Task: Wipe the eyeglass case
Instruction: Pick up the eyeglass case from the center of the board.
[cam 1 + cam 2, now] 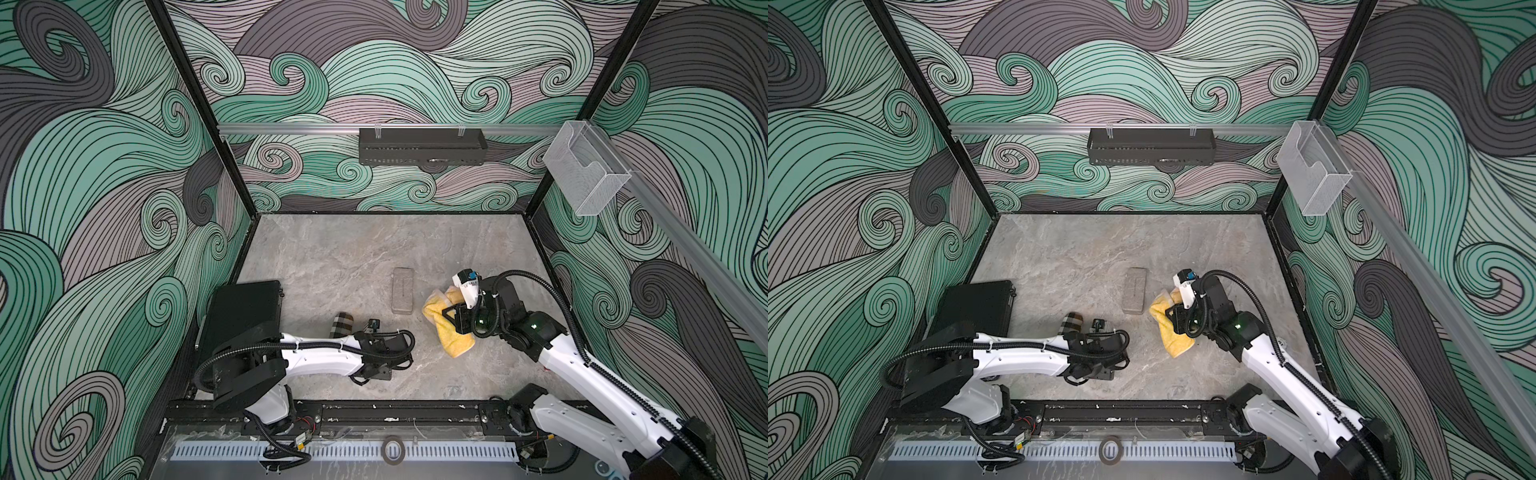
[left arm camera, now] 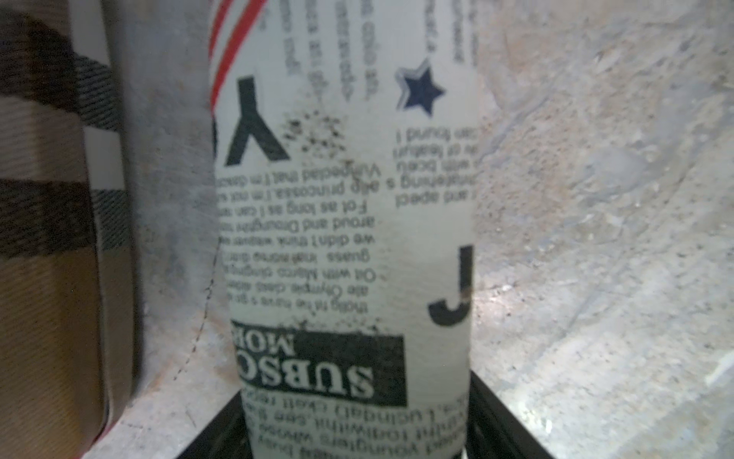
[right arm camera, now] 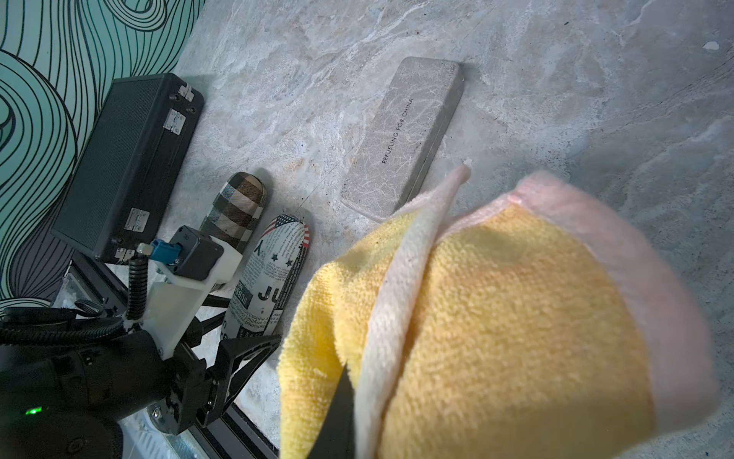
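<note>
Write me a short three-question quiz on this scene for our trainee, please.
1. True or false: the right gripper holds the yellow cloth.
2. The case lying nearest the cloth is: A red, B grey, C blue.
3. Fill in: the jaws of the left gripper sit on either side of the ____ case.
Key: 1 true; 2 B, the grey case; 3 newspaper-print case.

Before you: a fluffy yellow terry cloth (image 3: pixel 496 318), pink-hemmed; a matt grey marbled case (image 3: pixel 401 139); a newsprint-printed fabric case (image 2: pixel 349 238); a woven plaid case (image 3: pixel 238 206); a grained black box (image 3: pixel 127 159) with shiny metal hinges (image 3: pixel 174 120), all on the matt, stone-look bench (image 3: pixel 317 59).
</note>
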`<state>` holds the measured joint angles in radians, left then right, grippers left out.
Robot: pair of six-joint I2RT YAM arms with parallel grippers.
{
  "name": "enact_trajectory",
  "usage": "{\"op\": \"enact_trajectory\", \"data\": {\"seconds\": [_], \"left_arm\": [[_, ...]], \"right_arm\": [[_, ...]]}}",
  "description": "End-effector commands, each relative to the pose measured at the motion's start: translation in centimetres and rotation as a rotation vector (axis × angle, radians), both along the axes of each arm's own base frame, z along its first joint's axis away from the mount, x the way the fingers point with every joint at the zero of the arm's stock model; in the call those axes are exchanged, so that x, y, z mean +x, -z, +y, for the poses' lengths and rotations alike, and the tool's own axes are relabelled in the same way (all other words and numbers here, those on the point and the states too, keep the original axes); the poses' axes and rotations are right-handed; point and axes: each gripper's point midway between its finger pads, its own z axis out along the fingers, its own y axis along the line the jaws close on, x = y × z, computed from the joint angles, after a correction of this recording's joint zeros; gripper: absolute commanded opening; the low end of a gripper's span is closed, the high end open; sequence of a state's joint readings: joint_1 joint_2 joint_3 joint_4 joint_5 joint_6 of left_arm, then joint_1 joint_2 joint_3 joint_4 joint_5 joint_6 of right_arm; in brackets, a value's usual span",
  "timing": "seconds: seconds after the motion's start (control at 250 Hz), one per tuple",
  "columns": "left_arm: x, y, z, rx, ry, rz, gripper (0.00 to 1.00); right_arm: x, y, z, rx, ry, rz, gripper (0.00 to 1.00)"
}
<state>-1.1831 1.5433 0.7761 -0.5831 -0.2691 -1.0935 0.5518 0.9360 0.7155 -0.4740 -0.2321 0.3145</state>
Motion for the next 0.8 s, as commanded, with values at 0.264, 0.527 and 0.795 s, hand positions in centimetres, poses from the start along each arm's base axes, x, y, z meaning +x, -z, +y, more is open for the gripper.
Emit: {"op": "enact_trajectory", "data": {"seconds": [0.264,0.527,0.795], "left_arm": [[0.3,1.1,1.2,0.048,-0.026,0.014,0.66],[0.7,0.7,0.9,0.036,0.029,-0.004,0.46],[1.2,-1.0,0.7,-0.007,0.111,-0.067,0.46]], "right_arm": [[-0.3,-0.3,0.1,0.008,-0.012,-0.011,0.00],[-0.4,0.0,0.4,0.003,-0.034,-0.006,0.00],[-0.5,0.2,0.7,-0.008,-0.047,-0.001,0.00]]}}
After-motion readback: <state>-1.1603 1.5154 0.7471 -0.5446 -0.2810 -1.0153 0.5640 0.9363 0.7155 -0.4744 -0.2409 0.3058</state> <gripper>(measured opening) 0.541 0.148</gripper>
